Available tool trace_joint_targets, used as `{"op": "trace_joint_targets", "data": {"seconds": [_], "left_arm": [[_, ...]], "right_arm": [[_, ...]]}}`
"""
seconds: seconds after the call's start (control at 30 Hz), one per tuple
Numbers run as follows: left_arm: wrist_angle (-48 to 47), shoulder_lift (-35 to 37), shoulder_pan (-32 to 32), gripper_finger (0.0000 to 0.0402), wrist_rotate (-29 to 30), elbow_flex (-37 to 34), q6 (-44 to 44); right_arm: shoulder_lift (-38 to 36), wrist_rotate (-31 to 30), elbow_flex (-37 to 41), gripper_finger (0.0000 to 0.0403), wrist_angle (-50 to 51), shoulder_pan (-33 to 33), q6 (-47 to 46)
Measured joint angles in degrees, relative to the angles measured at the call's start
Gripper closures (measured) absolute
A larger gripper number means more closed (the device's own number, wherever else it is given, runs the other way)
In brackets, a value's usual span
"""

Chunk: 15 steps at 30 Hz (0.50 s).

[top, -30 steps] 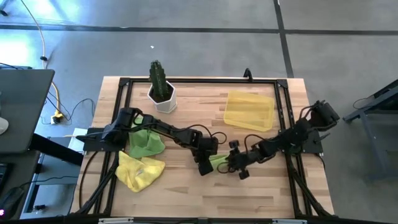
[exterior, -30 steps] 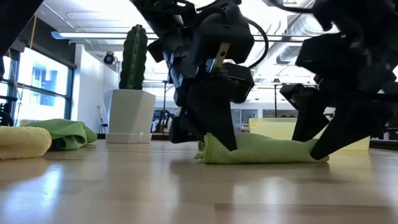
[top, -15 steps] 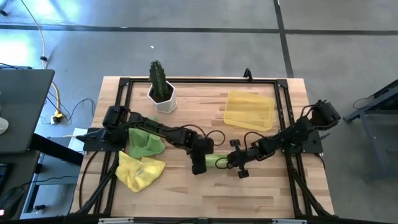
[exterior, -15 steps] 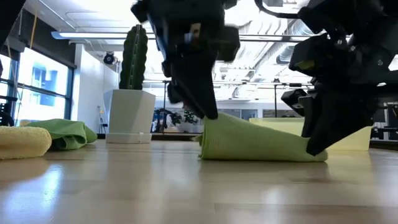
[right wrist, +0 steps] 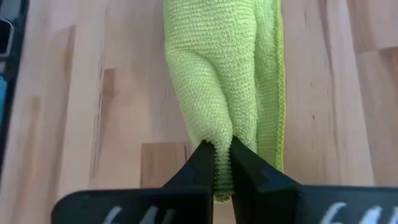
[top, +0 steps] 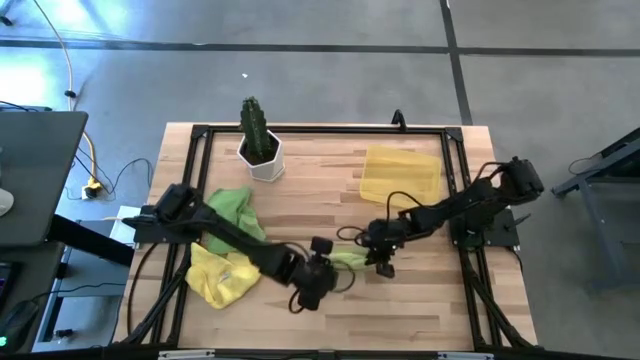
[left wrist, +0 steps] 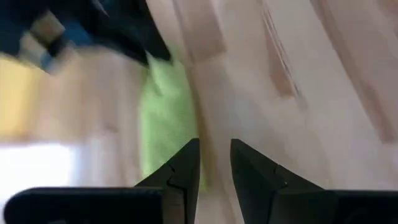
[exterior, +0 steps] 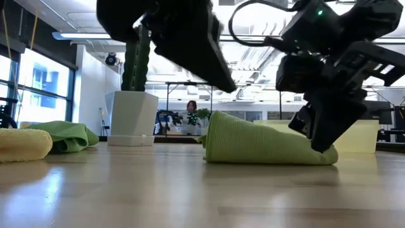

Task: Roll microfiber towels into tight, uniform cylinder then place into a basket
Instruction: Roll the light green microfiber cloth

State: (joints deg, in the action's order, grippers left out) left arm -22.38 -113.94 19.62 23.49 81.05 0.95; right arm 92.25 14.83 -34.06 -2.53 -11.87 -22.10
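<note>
At the near edge of the work, the left claw (top: 318, 285) hangs well above the table (top: 420, 300), at the near-left end of the rolled lime towel (exterior: 266, 144). Its two fingers stand a little apart with nothing between them, and in its wrist view the roll lies just ahead of the tips, running away from them.

Just beyond it, the roll rests flat at mid-table, its long axis running left to right between the two claws. Its right end is pinched in the right claw (top: 378, 250), whose fingers (right wrist: 205, 163) are clamped tight on a fold of cloth. So the right arm holds the towel while the left is merely beside it.

The basket (top: 402, 177) lies farther back and to the right of the roll, well apart from it, on the right arm's side. The carry likely falls to the right claw: lift, swing back and right, and keep the roll's length in line with the basket's long side.

Two loose towels, yellow (top: 222, 275) and lime (top: 232, 208), sit at the left; the cactus pot (top: 262, 150) stands at the far left.
</note>
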Motion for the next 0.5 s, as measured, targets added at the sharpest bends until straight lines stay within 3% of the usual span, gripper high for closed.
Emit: {"op": "trace_joint_targets", "data": {"seconds": [0.1, 0.17, 0.5], "left_arm": [[1.0, 0.0, 2.2, 0.0323, 8.6, 0.0, 2.8], [2.4, -0.3, 2.8, 0.0323, 10.9, 0.1, 3.9], [3.3, -5.5, -1.0, 0.0293, 10.8, 0.0, 4.6]], "right_arm": [[0.0, 1.4, 0.0, 0.0399, -0.2, 0.9, -1.5], [0.0, 2.1, 0.1, 0.0399, -0.3, 1.5, -2.5], [0.1, 3.1, 0.1, 0.0392, -0.3, 2.5, -4.9]]}}
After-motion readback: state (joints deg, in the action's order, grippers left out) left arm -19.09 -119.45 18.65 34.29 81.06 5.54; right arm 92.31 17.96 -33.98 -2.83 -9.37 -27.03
